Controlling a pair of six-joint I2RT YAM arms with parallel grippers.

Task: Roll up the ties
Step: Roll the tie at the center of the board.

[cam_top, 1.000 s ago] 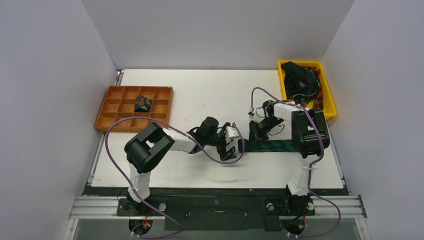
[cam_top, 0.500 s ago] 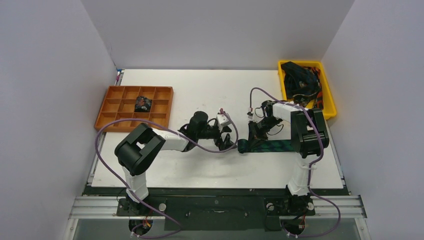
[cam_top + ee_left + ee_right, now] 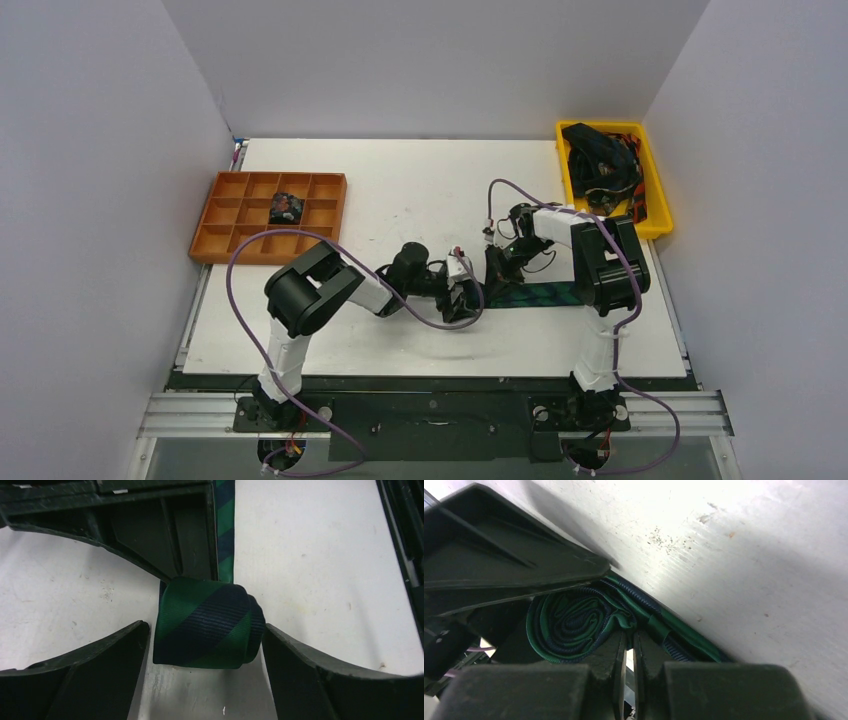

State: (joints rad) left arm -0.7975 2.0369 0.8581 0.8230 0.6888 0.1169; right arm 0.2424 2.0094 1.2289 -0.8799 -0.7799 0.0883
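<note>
A green and navy striped tie point(image 3: 535, 295) lies flat on the white table, its left end wound into a roll point(image 3: 207, 625). My left gripper point(image 3: 206, 652) is open and straddles that roll; the right finger point(image 3: 320, 675) is nearly against it, and a small gap shows at the left finger point(image 3: 100, 670). My right gripper point(image 3: 628, 647) is shut, its tips pinching a fold of the tie at the edge of the roll point(image 3: 569, 622). From above, both grippers meet at the roll point(image 3: 486, 290), the left gripper point(image 3: 462, 296) on its left and the right gripper point(image 3: 497, 270) just behind it.
An orange compartment tray point(image 3: 232, 243) stands at the left with one small dark coiled tie point(image 3: 286, 208) in a cell. A yellow bin point(image 3: 652, 190) at the back right holds a heap of dark ties point(image 3: 598, 155). Purple cables loop over both arms.
My left gripper drew back a little to the left, then returned and now sits around the roll with its fingers slightly narrower. The right gripper shifted a little left, still shut.
</note>
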